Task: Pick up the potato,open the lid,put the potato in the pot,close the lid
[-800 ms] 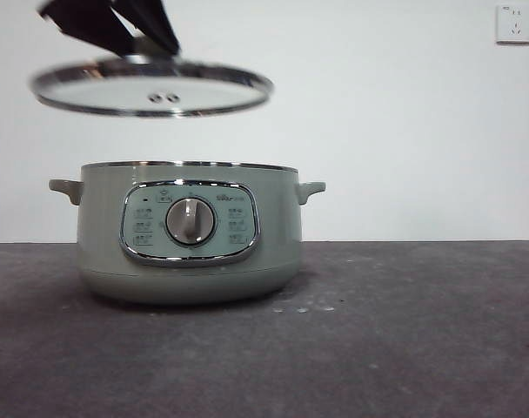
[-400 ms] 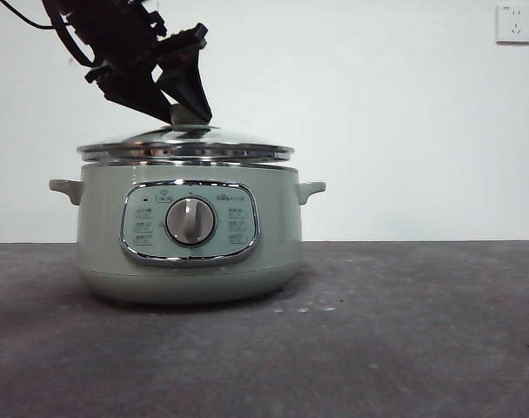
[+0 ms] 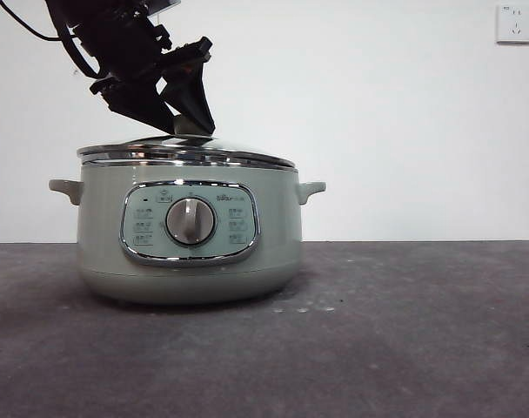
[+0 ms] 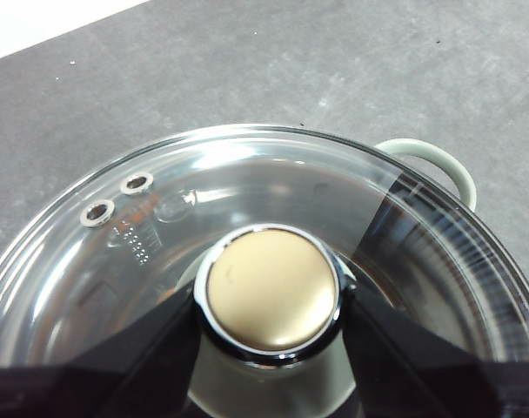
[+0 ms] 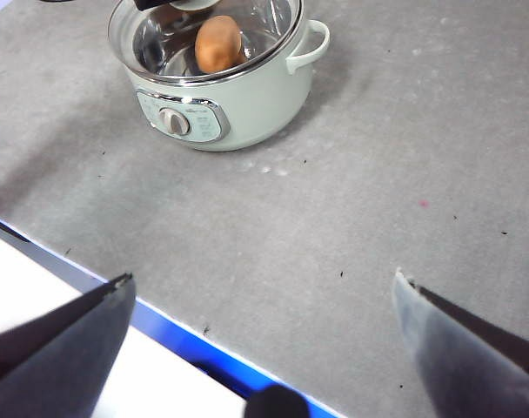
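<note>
My left end effector [image 3: 188, 122] reaches down at a slant from above, clamped on the knob [image 4: 271, 290] of the lid [image 3: 186, 150], which sits on the pot [image 3: 188, 231]. The potato [image 5: 217, 43] lies inside. My right end effector [image 5: 264, 335] hangs spread wide over bare desk [image 5: 351, 200], well apart.

Even, bright light; a soft shadow pools beneath the pale sage-green cooker pot [image 3: 188, 231], white glare streaks its domed glass lid [image 4: 247, 218] beside the blurred jaws.
</note>
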You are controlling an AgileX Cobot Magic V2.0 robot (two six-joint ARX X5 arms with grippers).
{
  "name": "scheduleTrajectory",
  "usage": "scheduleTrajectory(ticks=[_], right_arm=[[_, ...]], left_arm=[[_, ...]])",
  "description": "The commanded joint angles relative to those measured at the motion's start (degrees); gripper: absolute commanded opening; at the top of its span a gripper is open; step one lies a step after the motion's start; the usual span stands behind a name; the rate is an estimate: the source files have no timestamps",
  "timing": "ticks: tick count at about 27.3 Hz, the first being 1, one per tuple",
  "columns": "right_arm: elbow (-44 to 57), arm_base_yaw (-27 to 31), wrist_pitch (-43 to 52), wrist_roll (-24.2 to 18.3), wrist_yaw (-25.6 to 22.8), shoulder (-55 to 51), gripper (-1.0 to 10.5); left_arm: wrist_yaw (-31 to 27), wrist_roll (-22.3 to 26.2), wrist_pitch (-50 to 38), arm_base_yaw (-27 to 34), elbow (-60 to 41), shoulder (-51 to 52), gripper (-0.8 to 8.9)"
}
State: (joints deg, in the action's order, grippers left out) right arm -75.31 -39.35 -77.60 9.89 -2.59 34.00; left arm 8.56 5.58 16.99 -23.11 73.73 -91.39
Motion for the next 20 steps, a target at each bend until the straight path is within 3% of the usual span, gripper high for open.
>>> scheduleTrajectory(ticks=[1,10,20], right_arm=[[0.44,-0.07,-1.38,0.39,-0.07,-0.13,5.0],[0.44,-0.07,-1.38,0.46,-0.04,-0.13,5.0],[0.44,-0.07,-1.38,0.44,-0.04,-0.13,5.0]], left_arm=[[0.39,0.02,-0.81,-0.2,0.59,-0.57,-0.08],[0.37,0.02,-3.19,-0.2,0.61,-0.57,-0.08],[0.39,0.2,1.79,-0.17,0.59,-0.76,0.33]])
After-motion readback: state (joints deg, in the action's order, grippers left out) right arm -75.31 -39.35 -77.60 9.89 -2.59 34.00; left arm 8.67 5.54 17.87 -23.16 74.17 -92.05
